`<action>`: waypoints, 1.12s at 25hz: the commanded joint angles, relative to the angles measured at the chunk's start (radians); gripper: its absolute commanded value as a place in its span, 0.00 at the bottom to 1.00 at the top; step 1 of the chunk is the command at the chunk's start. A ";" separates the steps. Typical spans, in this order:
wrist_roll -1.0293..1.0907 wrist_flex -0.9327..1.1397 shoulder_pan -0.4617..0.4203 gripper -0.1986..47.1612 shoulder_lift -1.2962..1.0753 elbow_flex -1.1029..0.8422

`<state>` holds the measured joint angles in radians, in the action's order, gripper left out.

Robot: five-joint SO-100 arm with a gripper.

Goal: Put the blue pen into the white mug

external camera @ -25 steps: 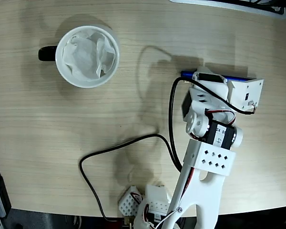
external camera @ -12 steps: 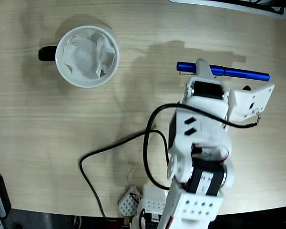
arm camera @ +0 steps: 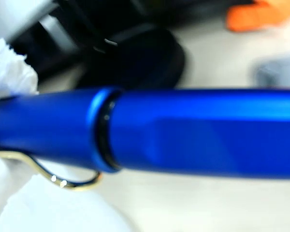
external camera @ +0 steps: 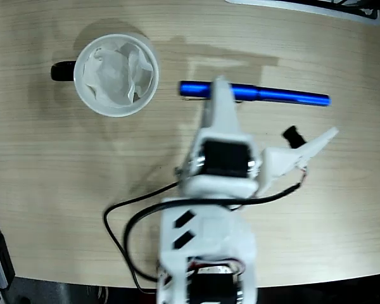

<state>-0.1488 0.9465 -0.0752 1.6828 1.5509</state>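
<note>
The white arm reaches up the wooden table (external camera: 342, 209), its gripper (external camera: 219, 88) clamped across the blue pen (external camera: 285, 96), which lies level, cap end nearest the white mug (external camera: 116, 75). The mug stands apart to the left, white paper inside, dark handle pointing left. A black cable (external camera: 123, 218) loops beside the arm's base.

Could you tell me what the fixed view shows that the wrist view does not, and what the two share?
Only the fixed view shows the white mug with crumpled paper inside, the wooden table, the black cable, the white arm and the pen's whole length. Only the wrist view shows the pen's thin metal clip and the seam where cap meets barrel, close up. Both show the blue pen held in the gripper.
</note>
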 commanded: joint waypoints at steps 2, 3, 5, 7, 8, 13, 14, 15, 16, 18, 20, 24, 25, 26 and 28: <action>-0.120 -0.032 -0.095 0.00 0.118 -0.014; -0.140 -0.040 -0.121 0.00 0.126 -0.014; -0.173 -0.058 -0.179 0.00 0.135 -0.012; -0.225 -0.100 -0.229 0.00 0.144 -0.005; -0.252 -0.146 -0.252 0.00 0.155 0.017; -0.350 -0.362 -0.373 0.00 0.215 0.155; -0.368 -0.394 -0.399 0.00 0.229 0.186; -0.385 -0.440 -0.425 0.00 0.247 0.224; -0.400 -0.492 -0.449 0.00 0.267 0.267; -0.436 -0.601 -0.492 0.00 0.314 0.350; -0.460 -0.666 -0.529 0.00 0.348 0.403; -0.485 -0.750 -0.561 0.00 0.390 0.488; -0.488 -0.770 -0.561 0.00 0.393 0.508; -0.488 -0.793 -0.561 0.00 0.397 0.534; -0.488 -0.841 -0.565 0.00 0.416 0.598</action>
<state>-0.6197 0.1565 -0.6197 2.0249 2.1077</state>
